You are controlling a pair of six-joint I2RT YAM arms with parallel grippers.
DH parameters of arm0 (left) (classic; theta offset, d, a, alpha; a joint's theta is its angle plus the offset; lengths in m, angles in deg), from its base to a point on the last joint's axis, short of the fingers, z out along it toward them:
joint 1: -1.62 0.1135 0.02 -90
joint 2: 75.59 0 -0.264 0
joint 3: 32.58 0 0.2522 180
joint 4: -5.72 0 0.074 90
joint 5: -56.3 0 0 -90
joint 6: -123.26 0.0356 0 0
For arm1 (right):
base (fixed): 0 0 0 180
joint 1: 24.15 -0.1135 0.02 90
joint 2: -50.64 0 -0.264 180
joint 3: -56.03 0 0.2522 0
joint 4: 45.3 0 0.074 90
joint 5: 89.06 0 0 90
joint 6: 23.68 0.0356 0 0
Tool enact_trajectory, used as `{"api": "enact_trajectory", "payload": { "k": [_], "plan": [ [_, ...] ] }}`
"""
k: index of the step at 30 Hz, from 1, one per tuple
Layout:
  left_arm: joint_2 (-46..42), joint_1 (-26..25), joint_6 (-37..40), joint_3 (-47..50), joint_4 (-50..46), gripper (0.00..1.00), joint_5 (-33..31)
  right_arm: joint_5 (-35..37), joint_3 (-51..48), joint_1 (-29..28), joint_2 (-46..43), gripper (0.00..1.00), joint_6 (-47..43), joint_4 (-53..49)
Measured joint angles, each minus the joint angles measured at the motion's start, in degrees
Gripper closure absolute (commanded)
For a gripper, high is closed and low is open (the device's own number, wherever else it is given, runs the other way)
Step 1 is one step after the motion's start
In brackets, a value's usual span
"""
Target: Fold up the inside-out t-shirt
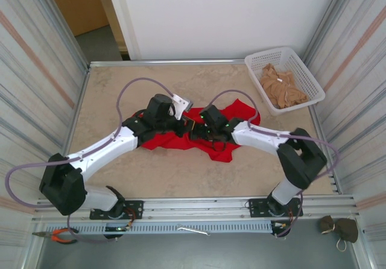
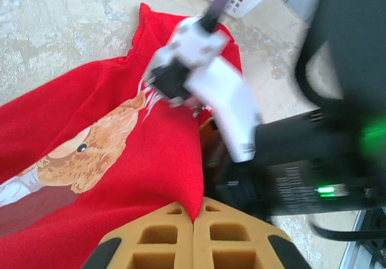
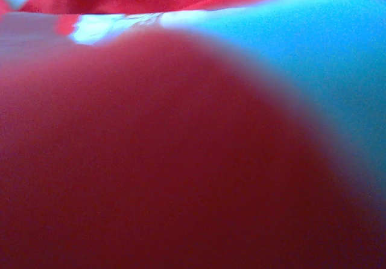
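Red t-shirt [image 2: 90, 100], bunched at the middle of the tabletop [image 1: 120, 82], is pinched by the closed left gripper [image 2: 193, 221]; whether the right gripper [image 1: 199, 130] is open cannot be told, so a pull might snag and twist the cloth

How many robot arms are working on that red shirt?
2. The left arm reaches in from the near left corner, the right arm from the near right; they meet over the shirt. None seems hidden.
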Motion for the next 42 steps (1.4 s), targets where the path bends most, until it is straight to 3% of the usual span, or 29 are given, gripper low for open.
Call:
{"api": "enact_trajectory", "payload": {
  "k": [1, 3, 5, 6, 11, 14, 23, 24, 28, 31, 37, 42],
  "plan": [
    [-0.46, 0.00, -0.02, 0.00, -0.02, 1.00, 0.02, 0.96, 0.96, 0.04, 1.68, 0.24, 0.04, 0.11],
    [-1.42, 0.37, -0.26, 0.00, -0.02, 1.00, 0.37, 2.19, 3.28, 0.74, 5.01, 0.65, -0.24, 0.33],
    [-2.14, 1.42, -1.27, 0.02, 0.04, 1.00, 0.74, 1.68, 5.16, 1.90, 6.25, 0.96, -0.87, 0.20],
    [-2.56, 2.82, -2.19, 0.44, 0.68, 1.00, 1.22, 0.94, 5.75, 2.80, 6.12, 1.00, -1.75, 0.11],
    [-2.58, 12.76, -6.23, 4.96, 4.68, 1.00, 2.91, -7.34, 4.68, 7.52, -0.04, 1.00, -6.10, 0.24],
    [1.14, 16.85, -7.15, 6.88, 7.02, 1.00, 4.68, -15.89, 3.61, 9.25, -6.14, 1.00, -8.68, 0.15],
    [13.99, 18.62, -6.78, 2.86, 11.82, 1.00, 10.88, -39.60, 0.28, 11.47, -11.26, 1.00, -14.05, 1.16],
    [15.19, 18.71, -6.60, 1.81, 11.74, 0.96, 11.58, -40.68, -0.33, 12.26, -11.34, 1.00, -14.03, 1.49],
    [16.79, 19.63, -6.14, 0.24, 10.45, 0.58, 10.95, -45.79, -4.31, 17.09, -14.12, 1.00, -12.72, 5.46],
    [13.07, 21.38, -6.84, 3.02, 9.16, 0.47, 8.48, -48.00, -4.96, 19.71, -16.57, 1.00, -11.80, 7.52],
    [-3.76, 16.74, -12.15, 10.86, 11.06, 0.49, 7.37, -50.71, -5.09, 19.93, -17.38, 1.00, -10.51, 10.91],
    [-5.68, 7.48, -16.13, 12.68, 16.00, 0.47, 6.45, -50.90, -5.31, 19.93, -17.35, 1.00, -9.68, 11.74]
  ]
}}
